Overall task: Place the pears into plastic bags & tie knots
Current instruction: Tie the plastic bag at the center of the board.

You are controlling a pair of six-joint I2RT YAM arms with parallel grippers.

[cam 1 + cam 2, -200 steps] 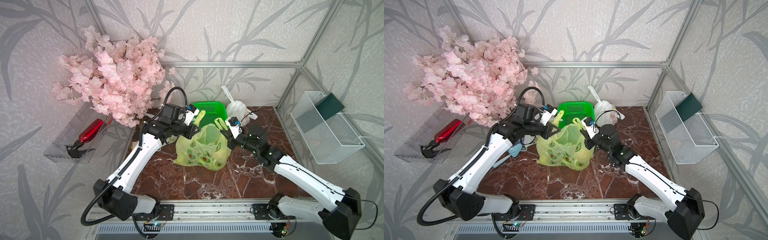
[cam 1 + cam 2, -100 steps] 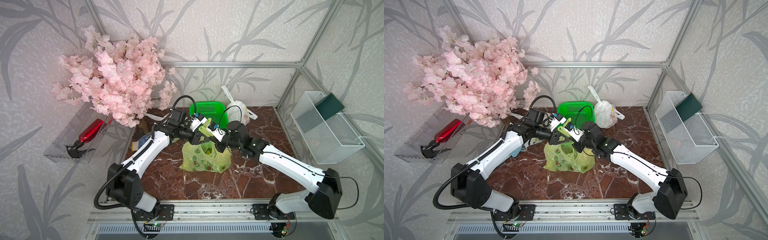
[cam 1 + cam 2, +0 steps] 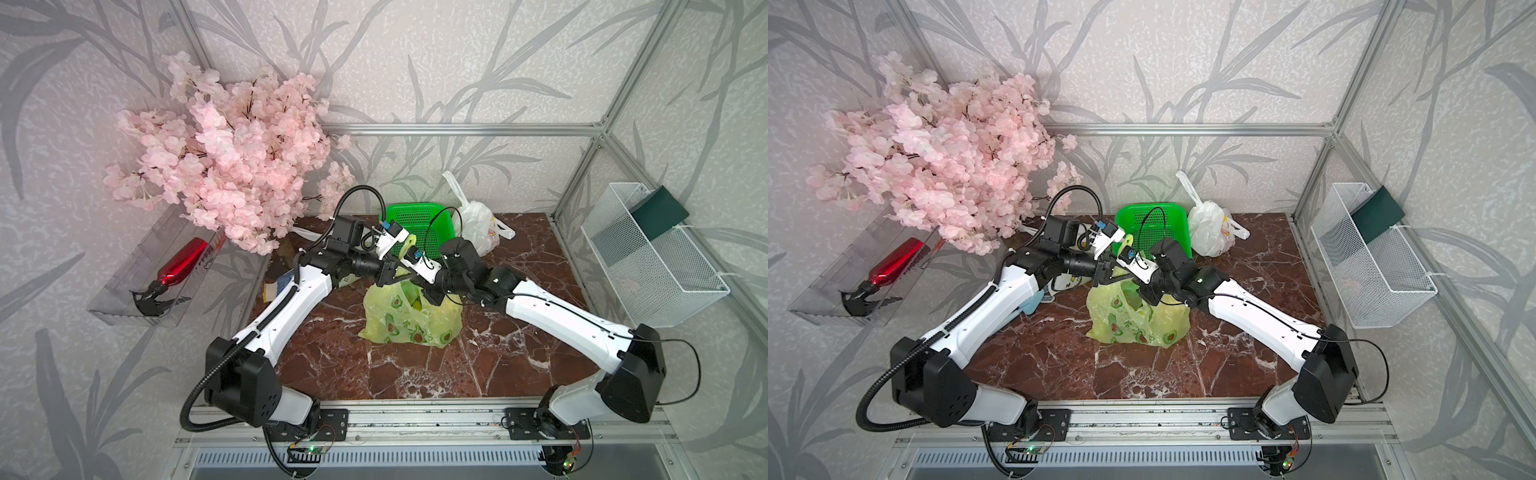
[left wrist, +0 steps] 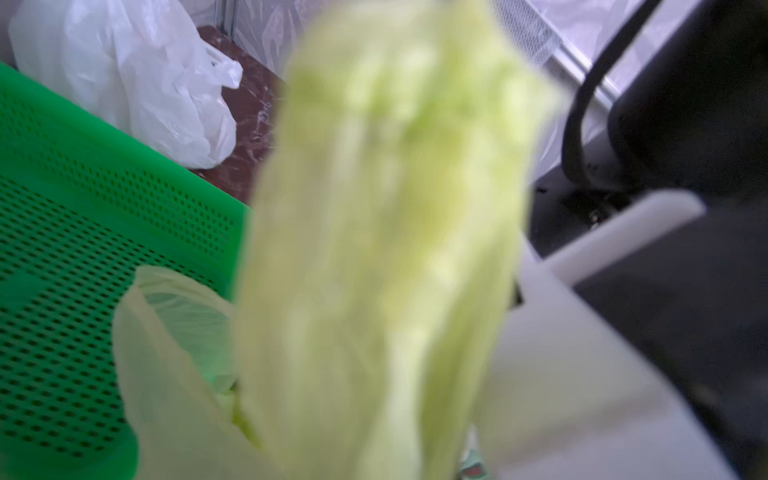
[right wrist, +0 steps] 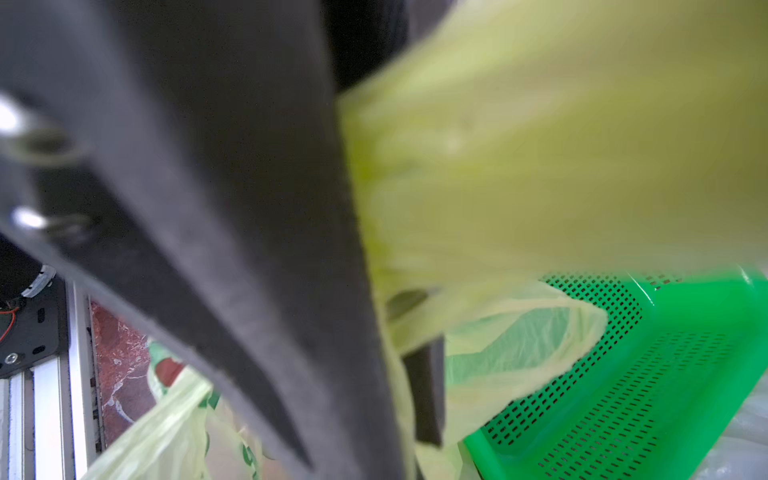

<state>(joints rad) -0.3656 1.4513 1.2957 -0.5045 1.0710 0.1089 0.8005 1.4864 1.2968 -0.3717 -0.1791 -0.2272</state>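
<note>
The yellow-green plastic bag (image 3: 409,320) (image 3: 1138,322) with avocado prints stands mid-table. Both grippers meet and cross just above its mouth. My left gripper (image 3: 391,273) (image 3: 1106,276) is shut on one handle (image 4: 386,249), whose strip sticks up blurred in the left wrist view. My right gripper (image 3: 406,269) (image 3: 1122,271) is shut on the other handle (image 5: 540,145). The pears are mostly hidden; a greenish shape (image 3: 415,304) shows in the bag's mouth. A white bag (image 3: 478,226) (image 3: 1210,228) (image 4: 137,83) sits tied at the back, its strip ends up.
An empty green mesh basket (image 3: 415,218) (image 3: 1152,224) (image 4: 83,249) (image 5: 665,374) leans behind the grippers. Another printed white bag (image 3: 1065,281) lies under the left arm. Pink blossoms (image 3: 232,166) overhang the back left. A wire basket (image 3: 652,257) hangs on the right wall.
The grippers, held apart with the bag's handles spread a second ago, have come together and crossed over the bag. The bag's top has narrowed and it sits lower.
</note>
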